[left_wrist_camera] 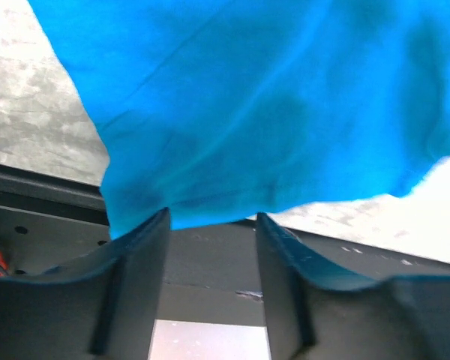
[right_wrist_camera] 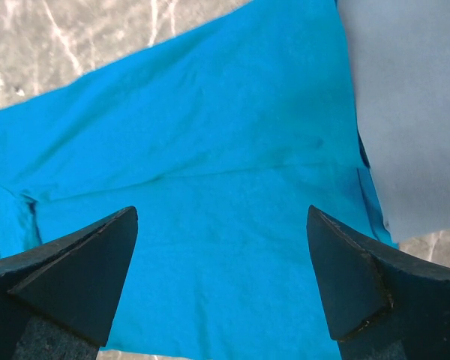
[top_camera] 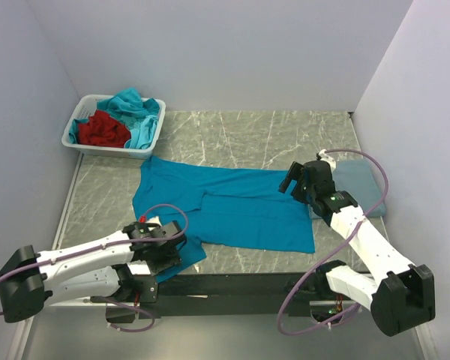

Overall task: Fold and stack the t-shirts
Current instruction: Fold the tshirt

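Observation:
A bright teal-blue t-shirt [top_camera: 232,206] lies spread on the marble table, one sleeve corner reaching the near edge. My left gripper [top_camera: 165,253] is at that near-left corner. In the left wrist view the left gripper [left_wrist_camera: 210,223] is open, the shirt's hem [left_wrist_camera: 232,112] lies just past its fingertips, and nothing is between them. My right gripper [top_camera: 292,182] hovers wide open over the shirt's right end; the right wrist view shows the right gripper [right_wrist_camera: 221,225] above the flat cloth [right_wrist_camera: 210,150]. A folded slate-blue t-shirt [top_camera: 361,184] lies at the right and also shows in the right wrist view [right_wrist_camera: 412,105].
A white slatted basket [top_camera: 109,150] stands at the back left, holding a red shirt [top_camera: 105,130] and turquoise shirts [top_camera: 135,105]. The table's black front edge [left_wrist_camera: 210,262] runs under the left gripper. White walls close in the left, back and right sides.

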Tool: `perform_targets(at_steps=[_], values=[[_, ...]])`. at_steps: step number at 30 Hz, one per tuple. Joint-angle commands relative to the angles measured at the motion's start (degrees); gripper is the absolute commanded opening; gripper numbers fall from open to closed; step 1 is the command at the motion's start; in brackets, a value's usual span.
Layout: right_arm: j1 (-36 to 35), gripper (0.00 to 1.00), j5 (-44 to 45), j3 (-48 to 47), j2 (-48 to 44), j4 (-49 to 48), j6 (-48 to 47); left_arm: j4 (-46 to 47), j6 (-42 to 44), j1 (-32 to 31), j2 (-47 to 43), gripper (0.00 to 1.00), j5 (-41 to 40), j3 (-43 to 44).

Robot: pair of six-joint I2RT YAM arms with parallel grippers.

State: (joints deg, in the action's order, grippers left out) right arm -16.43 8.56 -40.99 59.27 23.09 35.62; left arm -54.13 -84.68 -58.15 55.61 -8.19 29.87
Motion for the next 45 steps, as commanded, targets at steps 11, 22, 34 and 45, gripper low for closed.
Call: perform_targets(at_steps=[11, 22, 34, 45], values=[[0.9, 1.00, 3.2, 2.8, -5.6, 7.3, 2.6, 3.7, 6.4, -0.3, 8.3, 0.44, 3.3, -1.0], [1.5, 1.00, 1.6, 7.1, -16.5, 19.4, 10.9, 6.0, 8.2, -0.3, 10.9, 0.18, 4.3, -3.3], [1.4, 0.99, -2.2, 11.5, -15.7, 30.0, 19.2, 1.4, 8.7, -0.3, 7.8, 0.01, 2.0, -0.2], [1.5, 0.91, -3.7, 18.8, -14.7, 25.3, 25.3, -0.3, 10.9, 1.2, 9.2, 0.01, -0.5, 3.9]])
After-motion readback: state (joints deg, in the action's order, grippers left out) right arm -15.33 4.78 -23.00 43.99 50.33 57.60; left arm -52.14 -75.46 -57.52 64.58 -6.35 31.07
